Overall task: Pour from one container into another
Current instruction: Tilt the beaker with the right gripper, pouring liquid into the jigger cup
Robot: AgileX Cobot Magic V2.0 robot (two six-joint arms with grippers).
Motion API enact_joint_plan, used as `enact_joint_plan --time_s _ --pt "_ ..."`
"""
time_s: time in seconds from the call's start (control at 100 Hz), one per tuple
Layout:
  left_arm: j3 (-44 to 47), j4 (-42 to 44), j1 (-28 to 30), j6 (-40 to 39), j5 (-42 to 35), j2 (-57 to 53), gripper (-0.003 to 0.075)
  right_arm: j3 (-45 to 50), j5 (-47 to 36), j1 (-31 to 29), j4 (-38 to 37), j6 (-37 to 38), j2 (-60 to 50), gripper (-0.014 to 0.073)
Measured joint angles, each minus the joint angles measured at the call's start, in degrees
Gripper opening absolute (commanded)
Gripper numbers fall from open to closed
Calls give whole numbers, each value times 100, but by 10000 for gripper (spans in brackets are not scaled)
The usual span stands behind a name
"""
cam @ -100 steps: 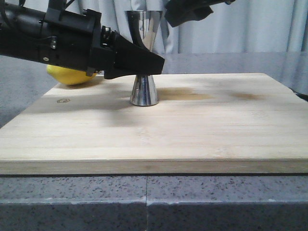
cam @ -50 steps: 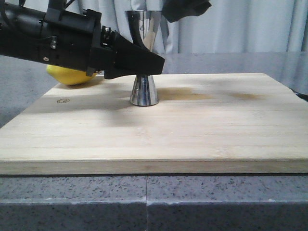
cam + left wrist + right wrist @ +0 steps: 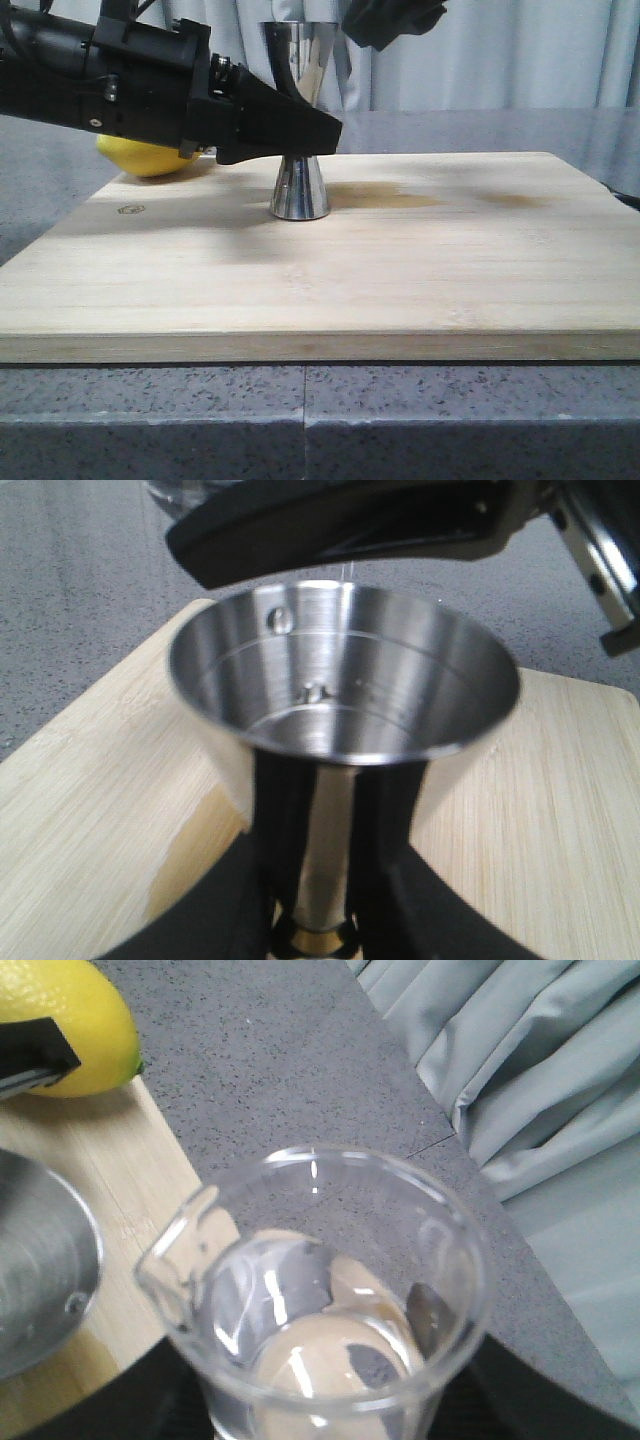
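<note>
The steel jigger [image 3: 299, 187] stands upright on the wooden board [image 3: 400, 270], its gold waist band low in the left wrist view. My left gripper [image 3: 305, 133] reaches in from the left and is shut on the jigger's waist, and its dark fingers [image 3: 283, 830] press both sides of the stem [image 3: 328, 850]. A few drops cling inside the jigger's open cup [image 3: 340, 670]. My right gripper [image 3: 320, 1410] is shut on the clear glass beaker [image 3: 320, 1300]. It holds the beaker high, above and just right of the jigger, with the lip [image 3: 175, 1235] pointing toward the jigger's rim [image 3: 40, 1260]. The front view shows only the right gripper's dark underside [image 3: 390, 20].
A yellow lemon [image 3: 150, 158] lies at the board's far left corner behind the left arm, also visible as the lemon [image 3: 65, 1020] in the right wrist view. Grey speckled counter [image 3: 300, 420] surrounds the board. Pale curtains [image 3: 520, 50] hang behind.
The right gripper at the top of the front view has shifted slightly upward and inward. The left arm and the jigger have not moved.
</note>
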Motion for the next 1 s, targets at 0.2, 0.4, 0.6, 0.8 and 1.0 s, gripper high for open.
enact_joint_plan --time_s 0.2,0.4,0.6,0.8,1.0 --pt "0 0 0 0 0 0 122 0 -45 12 -95 0 0 267" --pt "0 0 0 0 0 0 122 0 -69 174 -223 0 0 267" --pt "0 0 0 0 0 0 122 0 -89 199 -369 0 0 267" --pt "0 0 0 0 0 0 122 -130 -27 203 -514 -8 186 267" --pt "0 0 0 0 0 0 122 -198 84 213 -776 -8 290 267"
